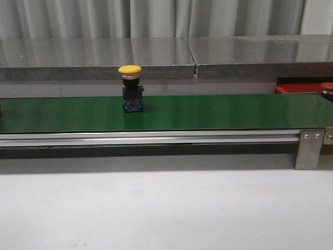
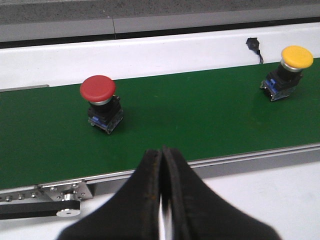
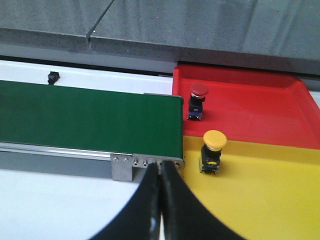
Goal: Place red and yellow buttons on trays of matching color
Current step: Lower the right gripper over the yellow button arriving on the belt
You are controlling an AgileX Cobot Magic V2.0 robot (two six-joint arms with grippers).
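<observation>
On the green belt (image 2: 200,115) stand a red button (image 2: 100,102) and a yellow button (image 2: 290,70), both upright and well apart. The front view shows only the yellow button (image 1: 130,86) on the belt (image 1: 208,112). My left gripper (image 2: 162,152) is shut and empty, hovering short of the belt's near rail. At the belt's end lie a red tray (image 3: 250,107) holding another red button (image 3: 198,100) and a yellow tray (image 3: 260,195) holding another yellow button (image 3: 213,150). My right gripper (image 3: 161,167) is shut and empty, near the belt's end bracket.
A grey stone counter (image 1: 156,57) runs behind the belt. A metal bracket (image 3: 125,167) closes the belt's end beside the trays. A small black part (image 3: 52,77) lies on the white table behind the belt. White tabletop (image 1: 156,208) spreads in front.
</observation>
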